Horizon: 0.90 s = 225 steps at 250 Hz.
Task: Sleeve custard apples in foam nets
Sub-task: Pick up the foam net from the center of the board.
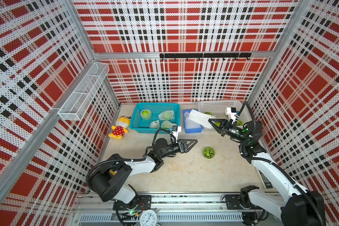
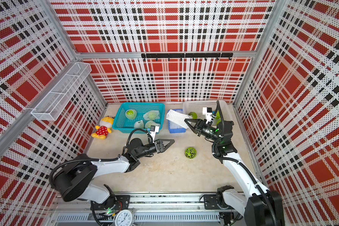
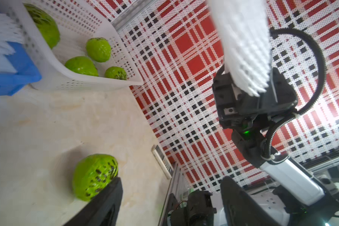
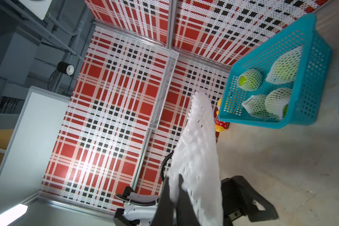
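**Bimanual cell, seen from above and from both wrists.** The right gripper (image 1: 211, 121) is closed on one end of a foam net (image 1: 198, 117). This white mesh tube sticks out from the gripper and is held in the air over the blue tray (image 1: 193, 129) and the near corner of the white basket (image 1: 219, 104). The right wrist view shows the two black fingers (image 4: 167, 187) pinching the foam net (image 4: 200, 148).

The left gripper (image 1: 193, 142) hangs over the middle of the table (image 1: 184, 176), just in front of the teal basket (image 1: 145, 130). In the left wrist view its fingers (image 3: 106, 203) stand wide apart with nothing between them.

One bare custard apple (image 1: 208, 153), green with dark specks, lies alone on the table between the two arms. It is near the left gripper but not touching it. Four more bare custard apples (image 3: 98, 49) lie in the white basket. Four sleeved custard apples (image 1: 166, 115) lie in the teal basket, each wrapped in its own net. A stack of spare nets (image 1: 192, 123) fills the blue tray, which stands between the two baskets.

A plush toy (image 1: 120, 127) lies beside the teal basket, and a clock (image 1: 148, 218) sits at the front edge.
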Each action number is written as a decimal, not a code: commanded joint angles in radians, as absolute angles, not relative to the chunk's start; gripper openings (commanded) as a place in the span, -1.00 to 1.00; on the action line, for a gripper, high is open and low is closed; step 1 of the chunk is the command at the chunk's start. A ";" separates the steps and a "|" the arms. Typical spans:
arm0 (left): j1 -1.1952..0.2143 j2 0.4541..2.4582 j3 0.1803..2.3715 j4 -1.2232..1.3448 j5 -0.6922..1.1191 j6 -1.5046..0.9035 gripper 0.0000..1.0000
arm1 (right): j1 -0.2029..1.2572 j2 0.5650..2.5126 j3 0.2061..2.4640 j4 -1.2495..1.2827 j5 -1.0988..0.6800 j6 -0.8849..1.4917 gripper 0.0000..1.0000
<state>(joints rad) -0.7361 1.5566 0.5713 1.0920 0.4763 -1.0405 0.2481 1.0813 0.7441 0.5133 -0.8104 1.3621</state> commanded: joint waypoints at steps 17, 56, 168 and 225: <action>-0.790 1.615 0.708 1.341 0.446 -1.048 0.75 | 0.294 1.062 0.770 0.580 -0.799 1.392 -1.00; -0.804 1.637 0.760 1.342 0.452 -0.980 0.83 | 0.296 1.048 0.741 0.644 -0.771 1.458 -1.00; -0.788 1.638 0.829 1.341 0.446 -0.891 0.37 | 0.297 0.987 0.668 0.617 -0.743 1.501 -1.00; -0.766 1.627 0.827 1.338 0.450 -0.879 0.26 | 0.296 0.949 0.623 0.561 -0.736 1.475 -1.00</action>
